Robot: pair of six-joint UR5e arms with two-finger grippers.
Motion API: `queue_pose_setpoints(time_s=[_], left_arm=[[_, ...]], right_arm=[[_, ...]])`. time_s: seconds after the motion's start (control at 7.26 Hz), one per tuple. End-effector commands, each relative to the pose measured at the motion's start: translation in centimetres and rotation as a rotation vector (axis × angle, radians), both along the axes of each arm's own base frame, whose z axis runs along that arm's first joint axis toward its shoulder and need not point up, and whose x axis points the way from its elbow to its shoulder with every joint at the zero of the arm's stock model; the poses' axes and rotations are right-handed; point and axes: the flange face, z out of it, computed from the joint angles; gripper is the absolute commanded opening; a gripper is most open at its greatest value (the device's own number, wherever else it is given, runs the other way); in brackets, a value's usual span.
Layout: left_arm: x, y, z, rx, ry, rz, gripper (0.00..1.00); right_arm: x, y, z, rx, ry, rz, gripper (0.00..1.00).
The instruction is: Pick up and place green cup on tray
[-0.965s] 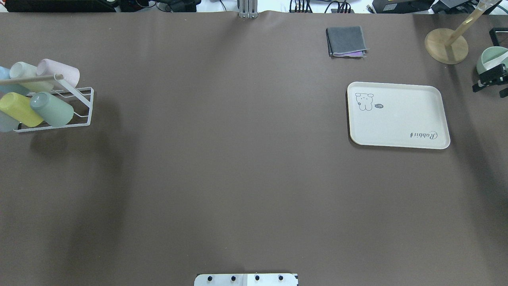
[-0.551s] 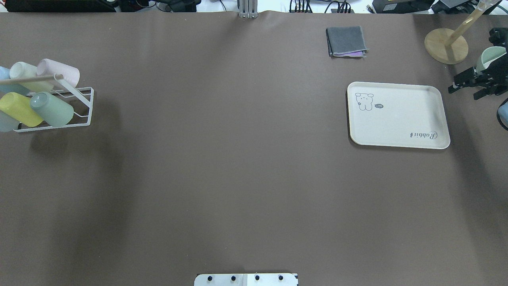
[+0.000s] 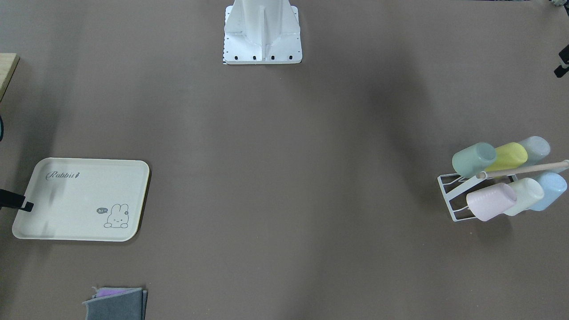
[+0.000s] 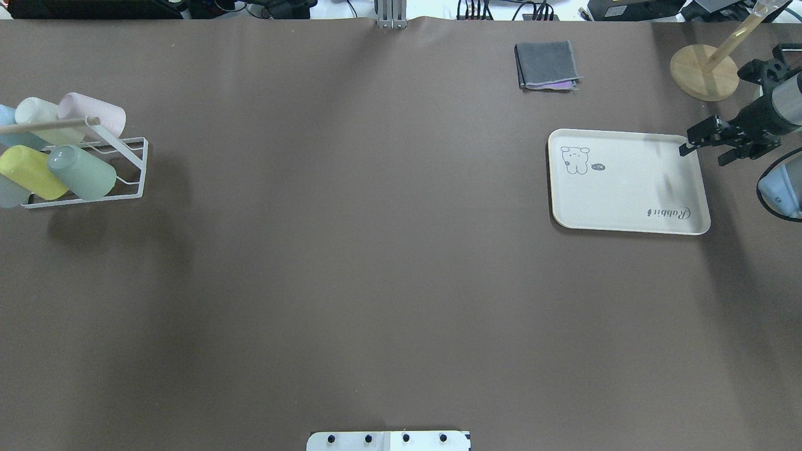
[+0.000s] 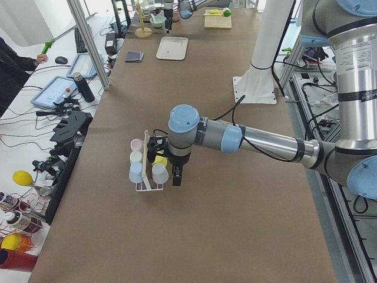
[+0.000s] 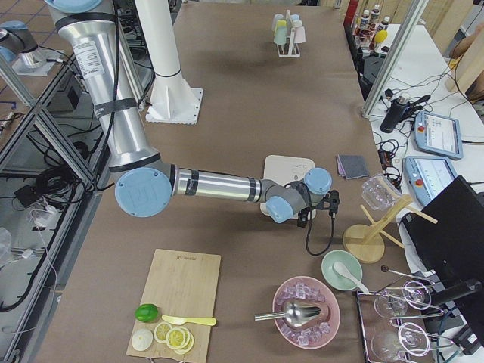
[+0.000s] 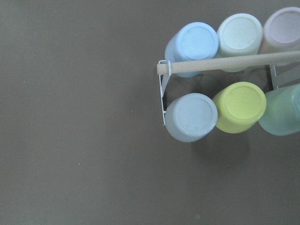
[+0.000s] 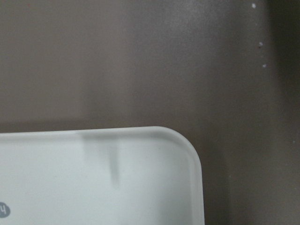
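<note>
Right pincer (image 4: 703, 150): fingers spread, nothing between them. It hung over the tray (image 4: 626, 213) at the corner nearest the wooden stand (image 4: 705, 72). Whether it touched the rim, I could not tell. The wrist camera showed that rounded corner with two faint finger shadows on it.

Left pincer (image 5: 175, 175): far from the tray, just beside the white wire rack (image 4: 145, 164). It was spread. Its camera looked down on the cup bottoms.

Green cup (image 4: 84, 174): well apart from the tray, at the table's other end. It sat tilted in the rack's lower row, at the end facing the tray, touching a yellow cup (image 4: 28, 170). A pink cup (image 4: 94, 113) was in the row behind.

Surface: a brown table cover (image 4: 376, 263), matte, with soft shadows. A folded grey cloth (image 4: 545, 62) over something purple lay near the tray, on the side away from the robot's base (image 3: 262, 35).

Room: past the tray's end sat a cutting board (image 6: 181, 287) with lime slices, a pink bowl (image 6: 306, 310) of ice and a green bowl (image 6: 340, 268). Benches with tablets and cables ran alongside.
</note>
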Motion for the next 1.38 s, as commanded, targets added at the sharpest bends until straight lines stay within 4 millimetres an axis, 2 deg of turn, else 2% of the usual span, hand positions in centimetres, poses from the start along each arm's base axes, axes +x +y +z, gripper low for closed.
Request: queue_pose_setpoints(time_s=[0.0, 0.14, 0.28, 0.41, 0.55, 0.69, 0.83, 0.96, 1.1, 1.24], left_arm=[[5.7, 2.4, -5.9, 0.061, -0.069, 0.151, 0.98], [7.6, 3.3, -7.0, 0.076, -0.072, 0.208, 0.98], [9.0, 4.0, -7.4, 0.110, -0.101, 0.286, 0.98], [9.9, 5.1, -7.7, 0.144, -0.210, 0.381, 0.98], [8.2, 6.1, -8.9, 0.277, -0.371, 0.517, 0.98], [9.7, 5.4, -11.1, 0.338, -0.411, 0.655, 0.98], [13.9, 3.5, -14.3, 0.330, -0.519, 0.758, 0.98], [19.8, 2.9, -19.3, 0.338, -0.702, 0.907, 0.99], [22.1, 3.6, -21.2, 0.357, -0.766, 0.974, 0.98], [24.2, 4.8, -21.2, 0.394, -0.782, 1.030, 0.98]], right_arm=[[-0.3, 1.0, 0.8, -0.005, 0.002, -0.014, 0.86], [-0.2, 1.7, 1.5, -0.009, 0.002, -0.021, 0.79], [0.2, 3.2, 3.1, 0.023, -0.009, -0.023, 0.73], [0.5, 4.6, 4.0, 0.034, -0.022, -0.023, 0.61], [0.4, 4.5, 3.4, 0.041, -0.034, -0.028, 0.49], [0.0, 3.8, 2.5, 0.048, -0.037, -0.030, 0.44], [-0.3, 3.3, 1.9, 0.057, -0.039, -0.031, 0.42], [-0.9, 3.3, 1.9, 0.057, -0.038, -0.040, 0.42], [-1.2, 3.5, 2.1, 0.053, -0.036, -0.044, 0.42], [-1.2, 3.6, 2.3, 0.050, -0.036, -0.047, 0.42]])
